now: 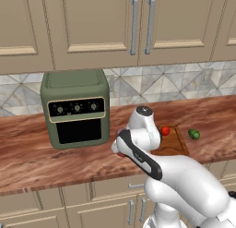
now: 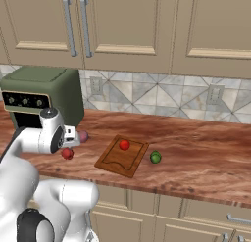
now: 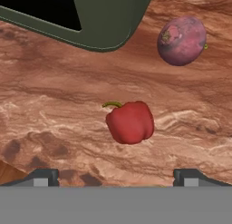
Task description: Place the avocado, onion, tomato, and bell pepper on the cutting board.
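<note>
In the middle of the hand view lies one bell pepper (image 3: 130, 122), deep red with a curled green stem, resting on the reddish wood-grain surface (image 3: 54, 114) apart from everything else. The fingers (image 3: 45, 177) show as two dark tips at the lower left and lower right of that frame, set wide apart with the pepper between and above them, touching nothing. One onion (image 3: 182, 41), dull pinkish-purple, sits at the upper right of the hand view, well apart from the pepper. The dark green corner of one countertop oven (image 3: 108, 19) fills the upper left. In the right base view the gripper (image 2: 73, 136) hangs at the left of the frame just above the pepper (image 2: 67, 153), with the onion (image 2: 84, 136) just beside it to the right. In the centre lies one cutting board (image 2: 117, 160), brown with a grooved rim, carrying one tomato (image 2: 124, 145) near its far end. One avocado (image 2: 155, 157) rests on the surface just beside the board's right edge, off the board. In the left base view the tomato (image 1: 165, 130) sits on the board (image 1: 173, 146) right of centre, and the avocado (image 1: 194, 134) lies further right.
</note>
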### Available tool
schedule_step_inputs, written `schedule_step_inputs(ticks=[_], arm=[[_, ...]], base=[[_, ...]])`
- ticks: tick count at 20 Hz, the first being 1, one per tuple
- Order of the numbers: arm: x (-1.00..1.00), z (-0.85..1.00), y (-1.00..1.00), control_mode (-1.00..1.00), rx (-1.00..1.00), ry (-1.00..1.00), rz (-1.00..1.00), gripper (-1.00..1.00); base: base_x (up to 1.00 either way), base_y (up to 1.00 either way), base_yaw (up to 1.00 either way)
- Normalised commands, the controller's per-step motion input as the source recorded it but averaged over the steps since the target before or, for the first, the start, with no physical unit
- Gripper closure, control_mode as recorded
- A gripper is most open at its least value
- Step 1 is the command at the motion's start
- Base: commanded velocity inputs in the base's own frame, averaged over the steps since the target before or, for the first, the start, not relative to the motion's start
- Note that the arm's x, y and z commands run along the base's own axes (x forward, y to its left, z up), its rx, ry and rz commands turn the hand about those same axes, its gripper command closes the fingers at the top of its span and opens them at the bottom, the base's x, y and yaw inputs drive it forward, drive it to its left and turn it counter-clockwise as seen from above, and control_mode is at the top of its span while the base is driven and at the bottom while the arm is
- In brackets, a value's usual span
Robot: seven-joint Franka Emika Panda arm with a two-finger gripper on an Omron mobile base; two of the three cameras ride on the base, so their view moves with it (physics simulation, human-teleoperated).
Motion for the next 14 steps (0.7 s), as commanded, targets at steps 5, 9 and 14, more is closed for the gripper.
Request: schedule_step_inputs(ticks=[5,9,14], arm=[[0.26,-0.14,0.01,-1.0,-0.02,0.0,0.0,-1.0],[0.29,-0.25,0.09,-1.0,0.0,0.01,0.0,-1.0],[0.24,-0.28,0.05,-1.0,0.0,0.01,0.0,-1.0]], base=[[0.0,0.0,0.0],[0.0,0.0,0.0],[0.0,0.0,0.0]])
